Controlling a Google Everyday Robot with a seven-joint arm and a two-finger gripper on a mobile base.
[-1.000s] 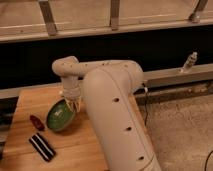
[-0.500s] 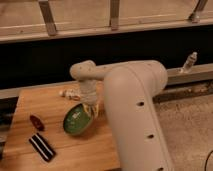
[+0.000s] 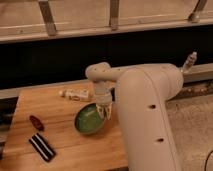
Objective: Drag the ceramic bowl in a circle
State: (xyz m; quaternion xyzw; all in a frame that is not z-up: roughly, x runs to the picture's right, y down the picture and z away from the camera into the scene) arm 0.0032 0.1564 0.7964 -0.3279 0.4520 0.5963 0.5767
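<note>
The ceramic bowl (image 3: 89,120) is a round green glazed bowl on the wooden table (image 3: 65,150), near its right-middle part. It looks tilted, its right rim raised. My gripper (image 3: 104,111) hangs from the white arm (image 3: 145,115) and reaches down onto the bowl's right rim. The arm hides the table's right side.
A small white bottle (image 3: 76,94) lies on its side behind the bowl. A dark red object (image 3: 36,122) and a black-and-white striped bar (image 3: 42,146) lie at the front left. A dark wall and metal rails run behind the table. A small bottle (image 3: 189,62) stands on the ledge at right.
The gripper and the bowl have moved to the right and slightly toward the front of the table over the last second.
</note>
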